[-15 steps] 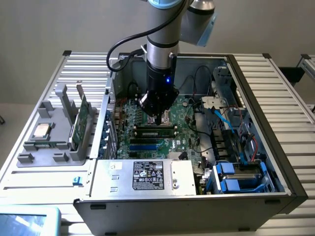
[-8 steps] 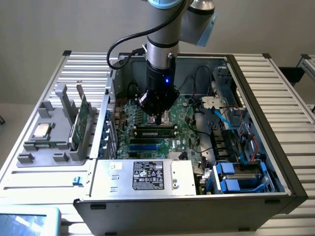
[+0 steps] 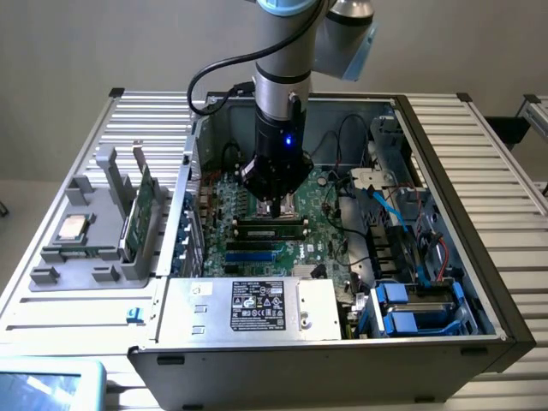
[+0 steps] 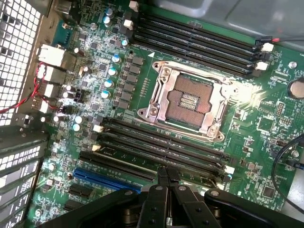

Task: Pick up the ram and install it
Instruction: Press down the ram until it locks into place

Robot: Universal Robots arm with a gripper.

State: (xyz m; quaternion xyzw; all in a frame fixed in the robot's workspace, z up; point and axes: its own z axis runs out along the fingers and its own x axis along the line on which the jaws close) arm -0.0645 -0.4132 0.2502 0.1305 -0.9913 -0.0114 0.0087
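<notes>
Ram stick (image 3: pixel 272 227), the long narrow green circuit board w/ dark chips, seems to us to stand on edge in one of the black memory slots (image 4: pixel 161 142) of the green motherboard (image 3: pixel 321 218), inside the open grey metal PC case (image 3: pixel 257 351). In the exterior view it runs lengthwise along the slot bank, directly under the black tool (image 3: pixel 274 208). We can't confirm whether it's fully seated; the slot latches are too small to read.

Tool (image 4: pixel 167 178) hangs straight down into the case on the arm, tips at the stick's top edge. Approaching vertically makes sense: the slot only accepts the board pushed square down. In the wrist view the fingers (image 4: pixel 161 190) are drawn together to a thin seam. Whether the board's edge is pinched in that seam or just pressed from above, we can't tell.

Empty silver CPU socket (image 4: pixel 187 99) sits between the two slot banks, w/ a blue expansion slot (image 4: pixel 109 178) just beside the nearer bank.

On the slatted metal surface (image 3: pixel 479 171), at the exterior view's left, a grey plastic fixture (image 3: pixel 94 257) holds a second green board (image 3: pixel 143 205) upright and a small square silver processor chip (image 3: pixel 70 228) flat. Both are well apart from the tool.
</notes>
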